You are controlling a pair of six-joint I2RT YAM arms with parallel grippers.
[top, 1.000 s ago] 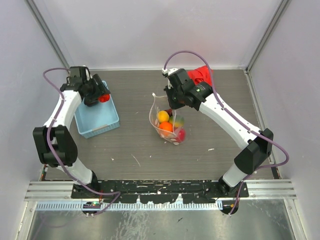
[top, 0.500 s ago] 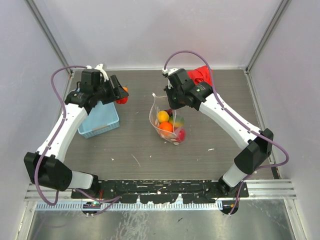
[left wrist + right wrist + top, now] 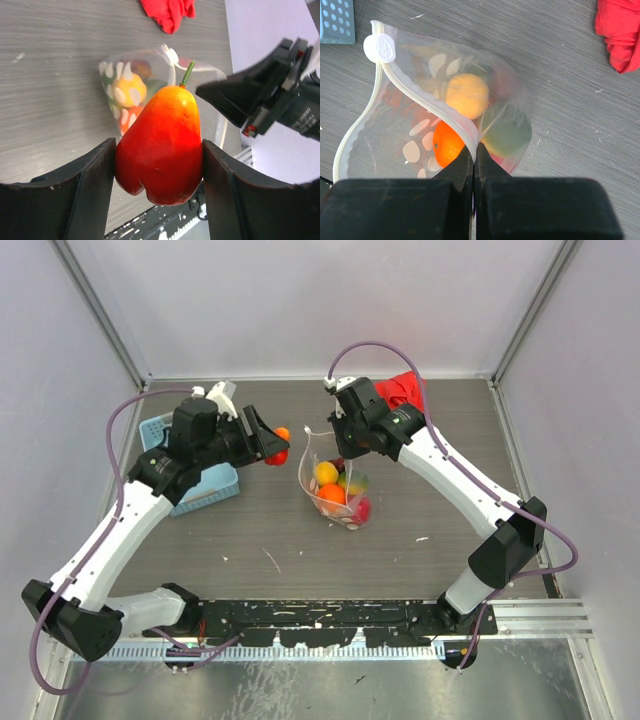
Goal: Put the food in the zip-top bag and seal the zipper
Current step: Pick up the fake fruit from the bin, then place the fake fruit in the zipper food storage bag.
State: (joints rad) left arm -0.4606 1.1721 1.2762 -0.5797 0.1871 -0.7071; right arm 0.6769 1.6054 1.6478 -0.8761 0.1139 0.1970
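**One fruit in hand, bag held open**

- Left gripper (image 3: 159, 150): jaws part-open and clamped on both sides of a pear-shaped fruit (image 3: 160, 140), red below and orange toward the top, green stem up. The fruit is held in the air between the basket (image 3: 215, 483) and the bag (image 3: 335, 502), near the bag's mouth but apart from it.
- Right gripper (image 3: 474, 152): fingers pressed together, pinching one side of the bag's rim and holding the mouth up.
- Bag: clear with white dots. It stands mid-table (image 3: 270, 530) with its mouth gaping.
- Bag contents: yellow fruit (image 3: 466, 95), orange fruit (image 3: 447, 145), green fruit (image 3: 505, 137), red fruit (image 3: 360, 508). A dark one near the top is partly hidden.
- Zipper (image 3: 420, 97): unsealed, its two strips well apart, with a white slider (image 3: 379, 47) at one end.
- Basket: light blue, left rear, partly under the left arm. Its contents cannot be told.
- Cloth (image 3: 405, 388): red and crumpled, at the rear behind the right arm.
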